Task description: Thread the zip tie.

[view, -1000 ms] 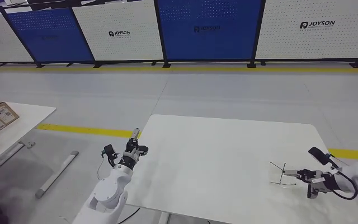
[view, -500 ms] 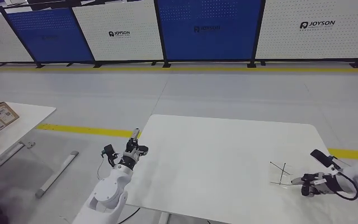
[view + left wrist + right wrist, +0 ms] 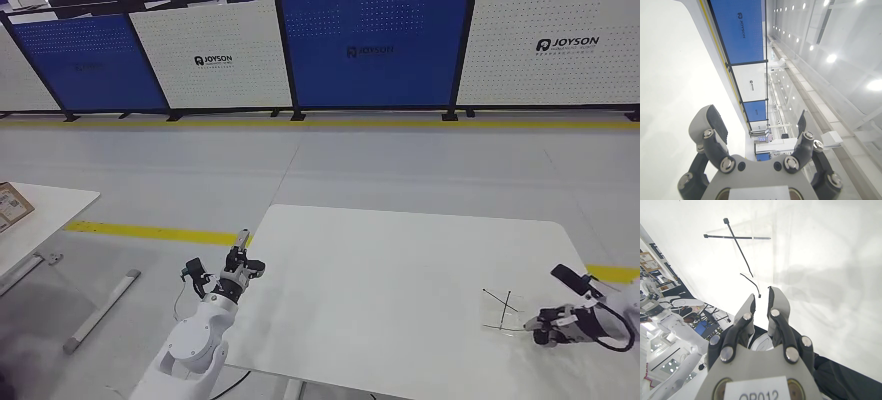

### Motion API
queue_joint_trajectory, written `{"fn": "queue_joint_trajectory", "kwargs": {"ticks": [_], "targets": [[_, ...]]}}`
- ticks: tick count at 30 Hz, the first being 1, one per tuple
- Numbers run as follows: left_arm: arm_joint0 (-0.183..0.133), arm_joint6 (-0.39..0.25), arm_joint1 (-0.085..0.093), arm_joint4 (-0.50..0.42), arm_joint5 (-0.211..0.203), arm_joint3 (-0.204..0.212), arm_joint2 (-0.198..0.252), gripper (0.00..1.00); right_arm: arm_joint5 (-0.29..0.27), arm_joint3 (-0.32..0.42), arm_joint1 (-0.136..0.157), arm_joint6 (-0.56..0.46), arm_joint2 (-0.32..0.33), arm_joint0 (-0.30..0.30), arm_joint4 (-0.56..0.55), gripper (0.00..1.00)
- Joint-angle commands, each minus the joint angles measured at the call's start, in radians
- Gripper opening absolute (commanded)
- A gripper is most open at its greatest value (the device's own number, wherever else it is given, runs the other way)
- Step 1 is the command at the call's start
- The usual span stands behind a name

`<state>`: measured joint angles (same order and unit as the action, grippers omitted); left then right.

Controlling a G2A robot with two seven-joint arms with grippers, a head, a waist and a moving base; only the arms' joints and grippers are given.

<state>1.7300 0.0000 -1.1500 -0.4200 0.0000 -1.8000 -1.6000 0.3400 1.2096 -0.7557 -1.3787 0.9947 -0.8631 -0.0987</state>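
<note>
Two black zip ties [image 3: 735, 237] lie crossed on the white table [image 3: 810, 247]. A third, curved zip tie [image 3: 751, 281] lies nearer, with its head end between the tips of my right gripper [image 3: 762, 292]. The jaws stand narrowly open, a gap showing on both sides of the head. From above, the crossed zip ties [image 3: 503, 298] and the curved zip tie [image 3: 500, 327] sit near the table's right front corner, with the right gripper [image 3: 530, 323] at the curved one's end. My left gripper [image 3: 759, 121] is wide open and holds nothing; seen from above, the left gripper [image 3: 240, 243] is at the table's left edge.
The white table [image 3: 400, 280] is bare between the two arms. A second white table [image 3: 40, 215] stands off to the left across the floor. Blue and white partition panels [image 3: 370, 50] line the back.
My right gripper has drawn back a little toward the table's right front edge, to the curved zip tie's end. The left arm and the zip ties have stayed put.
</note>
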Motion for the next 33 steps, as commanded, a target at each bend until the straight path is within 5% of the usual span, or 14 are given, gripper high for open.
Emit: {"fn": "queue_joint_trajectory", "kwargs": {"ticks": [1,7,15,17,23,29,33], "targets": [[0.0,0.0,0.0,0.0,0.0,0.0,0.0,1.0,0.0,-0.006,-0.003,-0.002,-0.005,0.007,-0.004,0.18],[0.0,0.0,0.0,0.0,0.0,0.0,0.0,1.0,0.0,-0.015,-0.012,-0.006,-0.017,0.019,-0.007,0.19],[0.0,0.0,0.0,0.0,0.0,0.0,0.0,1.0,0.0,-0.025,-0.021,-0.011,-0.029,0.036,-0.028,0.12],[0.0,0.0,0.0,0.0,0.0,0.0,0.0,1.0,0.0,-0.025,-0.023,-0.011,-0.029,0.038,-0.03,0.0],[0.0,0.0,0.0,0.0,0.0,0.0,0.0,1.0,0.0,-0.011,-0.021,-0.009,-0.014,0.031,-0.036,0.0],[0.0,0.0,0.0,0.0,0.0,0.0,0.0,1.0,0.0,0.03,-0.006,0.005,0.046,0.01,-0.025,0.0],[0.0,0.0,0.0,0.0,0.0,0.0,0.0,1.0,0.0,0.073,0.019,0.035,0.148,-0.043,0.018,0.0]]}}
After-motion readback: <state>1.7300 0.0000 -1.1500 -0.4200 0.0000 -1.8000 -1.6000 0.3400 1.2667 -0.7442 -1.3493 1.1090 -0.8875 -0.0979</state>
